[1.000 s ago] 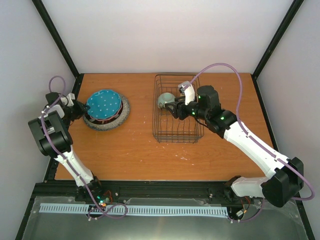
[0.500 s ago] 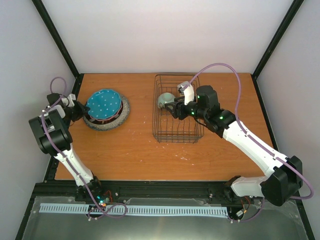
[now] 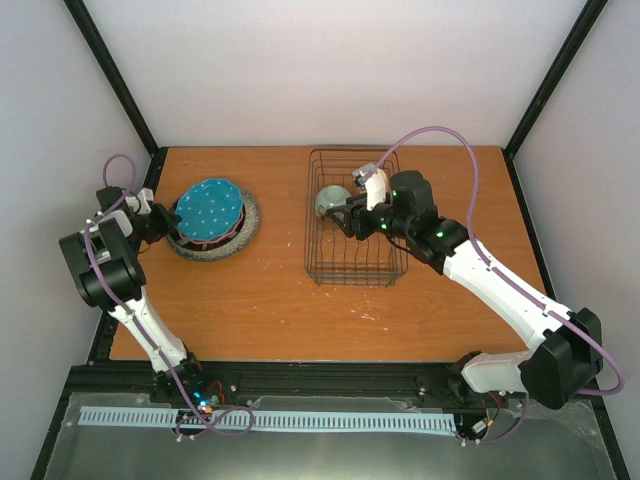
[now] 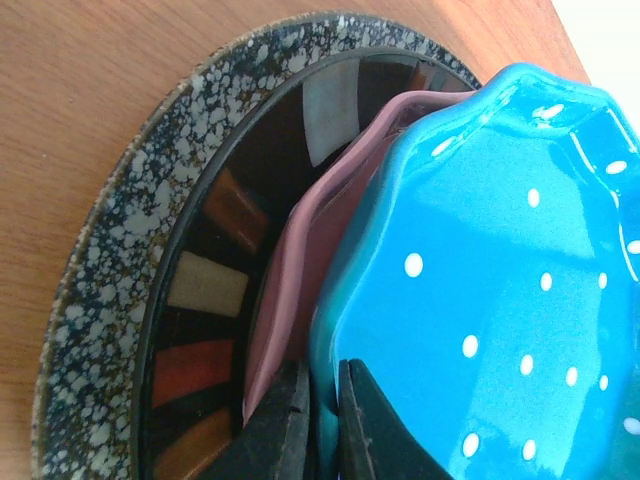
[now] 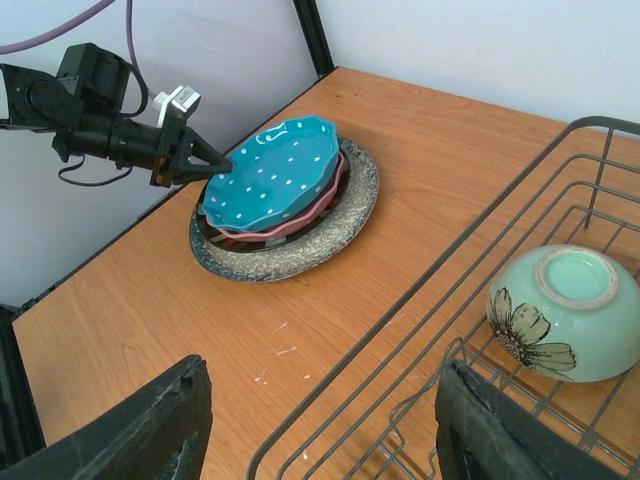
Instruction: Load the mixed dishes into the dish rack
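Note:
The blue dotted plate [image 3: 208, 208] lies on top of a stack at the table's left. Under it are the pink-red plate [image 4: 300, 250] and the larger grey speckled plate [image 3: 216, 250]. My left gripper [image 4: 327, 400] is shut on the blue plate's near rim, one finger above and one beneath. In the right wrist view the blue plate [image 5: 268, 175] tilts slightly on the stack. The dark wire dish rack [image 3: 350, 270] stands at centre right with the pale green bowl [image 3: 328, 200] upside down inside. My right gripper [image 5: 320, 400] hangs open over the rack's left side, beside the bowl [image 5: 565, 315].
Black frame posts rise at the table's back corners, with white walls close on three sides. The left arm reaches in from the table's left edge [image 3: 150, 200]. Bare wood with small white scuffs [image 5: 275, 350] lies between stack and rack.
The left gripper's jaws have shut onto the blue plate's rim. The right gripper has shifted a little to the left over the rack and stays open.

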Robot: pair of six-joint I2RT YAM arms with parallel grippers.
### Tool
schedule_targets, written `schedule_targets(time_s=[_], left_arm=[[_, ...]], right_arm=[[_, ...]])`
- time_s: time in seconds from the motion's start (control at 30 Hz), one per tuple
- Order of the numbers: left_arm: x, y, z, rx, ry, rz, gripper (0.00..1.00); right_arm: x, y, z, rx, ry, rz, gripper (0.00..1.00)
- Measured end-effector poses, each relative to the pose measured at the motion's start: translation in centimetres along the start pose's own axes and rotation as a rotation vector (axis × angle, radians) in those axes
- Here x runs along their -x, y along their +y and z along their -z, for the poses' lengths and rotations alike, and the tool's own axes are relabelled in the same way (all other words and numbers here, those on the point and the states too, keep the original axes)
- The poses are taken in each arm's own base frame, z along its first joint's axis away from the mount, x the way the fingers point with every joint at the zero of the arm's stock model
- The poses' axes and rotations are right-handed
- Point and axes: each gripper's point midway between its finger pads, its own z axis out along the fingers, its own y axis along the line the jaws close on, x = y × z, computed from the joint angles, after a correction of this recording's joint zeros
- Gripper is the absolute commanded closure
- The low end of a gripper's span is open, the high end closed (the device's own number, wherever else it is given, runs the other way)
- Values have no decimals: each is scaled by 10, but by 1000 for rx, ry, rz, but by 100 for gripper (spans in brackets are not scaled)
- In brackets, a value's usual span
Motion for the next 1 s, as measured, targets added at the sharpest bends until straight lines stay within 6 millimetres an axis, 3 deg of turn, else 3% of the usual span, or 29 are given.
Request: schedule_targets(time_s=[0.17,0.4,0.67,0.83,1.0], left_arm=[[0,-5,7,-2,-11,-8,99],[2,-30,25,-54,-40,-41,99],[-5,-51,33,-121,-54,-68,99],[-20,-59,28,-137,-36,-62,99],[-36,-85,26,-170,-18,-95,100]], right_arm=[[2,3,-1,17,-8,-3,39],[2,15,-12,112,-1,-23,38],[0,35,-41,290,45,-84,34],[-4,46,-63,409,81,-156,26],[-11,54,-89,505,145,-234,24]])
